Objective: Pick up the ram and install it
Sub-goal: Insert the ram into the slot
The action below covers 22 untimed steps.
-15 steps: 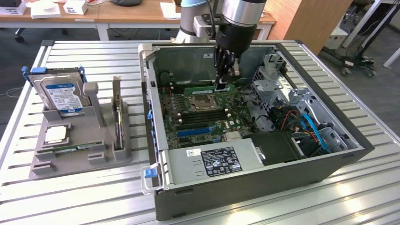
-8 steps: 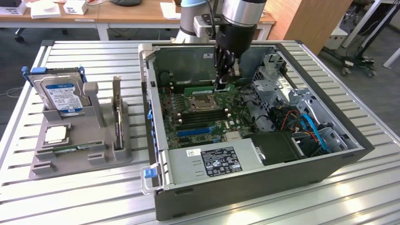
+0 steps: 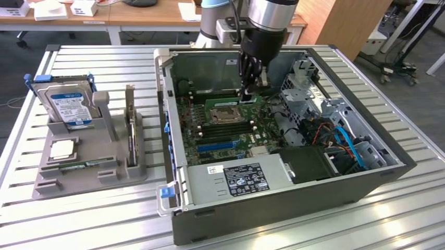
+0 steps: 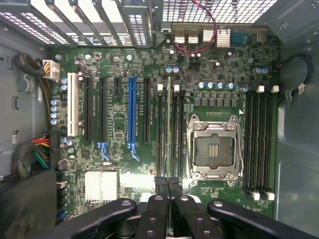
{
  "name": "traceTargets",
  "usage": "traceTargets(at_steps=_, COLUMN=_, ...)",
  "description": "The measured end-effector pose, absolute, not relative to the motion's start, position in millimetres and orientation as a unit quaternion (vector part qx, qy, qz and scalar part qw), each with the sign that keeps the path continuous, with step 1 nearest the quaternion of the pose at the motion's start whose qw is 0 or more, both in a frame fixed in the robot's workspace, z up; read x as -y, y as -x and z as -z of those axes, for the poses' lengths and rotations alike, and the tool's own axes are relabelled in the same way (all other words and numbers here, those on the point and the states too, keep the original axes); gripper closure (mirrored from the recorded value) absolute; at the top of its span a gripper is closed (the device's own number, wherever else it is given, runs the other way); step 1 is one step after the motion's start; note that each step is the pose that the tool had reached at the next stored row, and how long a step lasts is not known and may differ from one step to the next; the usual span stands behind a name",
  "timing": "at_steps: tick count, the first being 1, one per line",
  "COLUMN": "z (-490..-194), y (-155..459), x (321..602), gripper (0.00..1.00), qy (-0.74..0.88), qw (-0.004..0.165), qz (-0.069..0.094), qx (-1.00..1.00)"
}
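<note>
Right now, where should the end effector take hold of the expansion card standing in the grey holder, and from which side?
Probably pinch the expansion card across its thin faces at the free top edge, coming straight down: it stands on edge with its lower part sunk in the grey holder.

ram (image 3: 255, 99): thin narrow green stick, standing on its long edge, level, upper centre of exterior frame, at motherboard memory slots beside CPU socket; seating unclear.
</note>
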<state>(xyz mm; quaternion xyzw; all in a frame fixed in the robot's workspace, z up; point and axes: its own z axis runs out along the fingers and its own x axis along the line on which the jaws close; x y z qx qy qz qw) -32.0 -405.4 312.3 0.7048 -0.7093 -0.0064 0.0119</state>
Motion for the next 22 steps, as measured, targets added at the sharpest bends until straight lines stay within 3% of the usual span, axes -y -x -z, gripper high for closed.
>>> traceTargets(at_steps=22, z=-294.3, y=31.9, x=408.5, gripper=0.89, qy=-0.706, qw=0.012, qz=0.006, qx=0.708)
